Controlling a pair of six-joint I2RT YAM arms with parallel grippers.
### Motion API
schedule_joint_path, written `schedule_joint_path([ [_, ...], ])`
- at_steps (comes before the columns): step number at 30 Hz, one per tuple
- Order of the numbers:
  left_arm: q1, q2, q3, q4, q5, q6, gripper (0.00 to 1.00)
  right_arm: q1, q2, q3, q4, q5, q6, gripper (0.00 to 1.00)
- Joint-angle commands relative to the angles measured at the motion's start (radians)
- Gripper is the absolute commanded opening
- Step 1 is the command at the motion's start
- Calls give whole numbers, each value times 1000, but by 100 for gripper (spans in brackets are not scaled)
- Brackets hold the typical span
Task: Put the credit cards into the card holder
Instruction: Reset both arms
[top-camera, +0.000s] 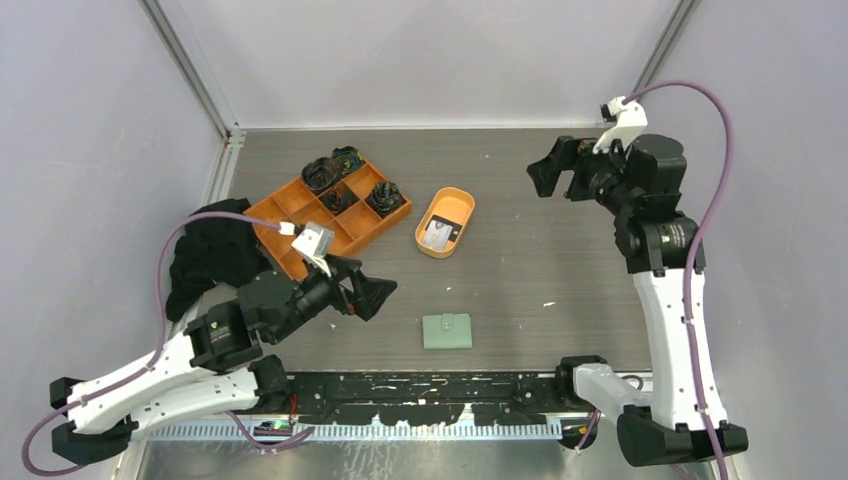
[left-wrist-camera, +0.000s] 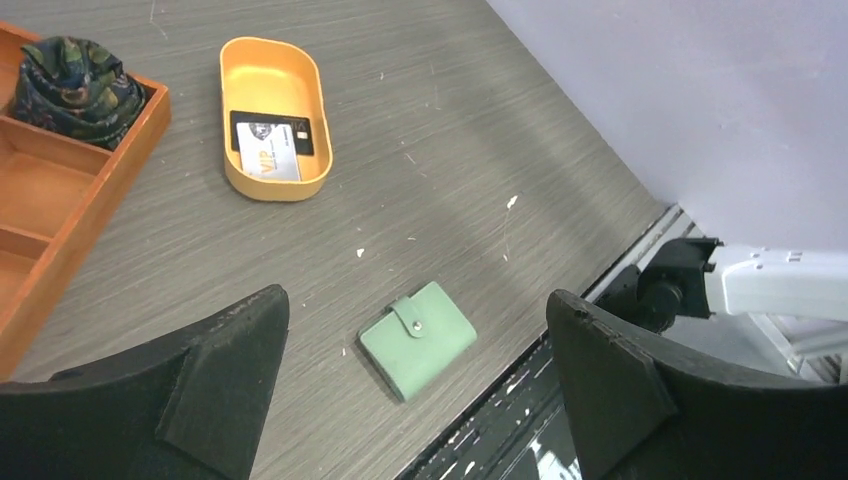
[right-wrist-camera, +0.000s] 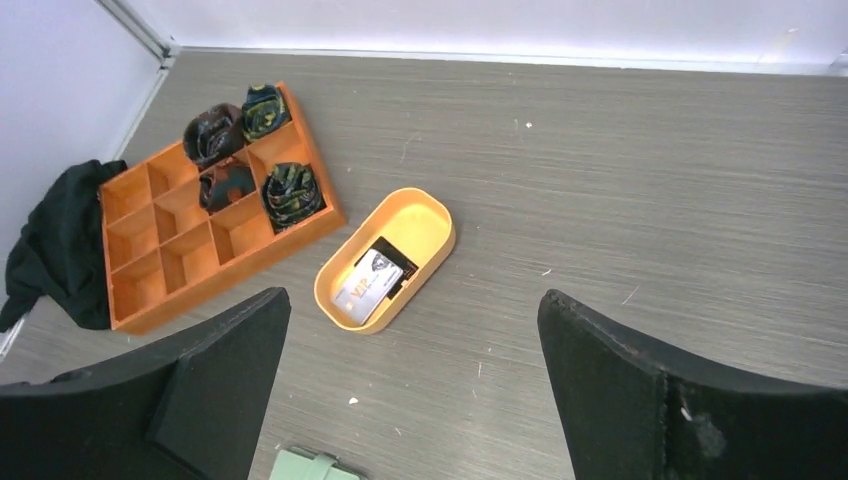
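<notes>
The card holder (top-camera: 447, 331) is a sage-green wallet lying flat, closed with its tab snapped, near the table's front edge. In the left wrist view the card holder (left-wrist-camera: 418, 338) lies below and between my spread fingers. Only its top edge (right-wrist-camera: 305, 467) shows in the right wrist view. The credit cards (top-camera: 438, 234), a pale "VIP" card over a black one (left-wrist-camera: 272, 147) (right-wrist-camera: 372, 280), rest inside an oval orange dish (top-camera: 470, 208). My left gripper (top-camera: 372, 298) (left-wrist-camera: 415, 298) hovers open left of the wallet, holding nothing. Far back on the right, raised, my right gripper (top-camera: 557, 185) (right-wrist-camera: 412, 297) is open and empty too.
An orange compartment tray (top-camera: 292, 203) with several rolled dark cloths stands at the back left. A black cloth (top-camera: 210, 250) is heaped at the table's left edge. A black rail (top-camera: 430, 385) runs along the near edge just in front of the wallet.
</notes>
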Motion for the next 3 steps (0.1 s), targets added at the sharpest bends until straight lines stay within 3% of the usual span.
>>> schedule_joint_path([
  [1, 3, 29, 100, -134, 68, 89, 100, -2, -29, 63, -59, 4, 19, 99],
  [3, 3, 42, 116, -139, 80, 100, 100, -3, -28, 74, -72, -38, 30, 99],
])
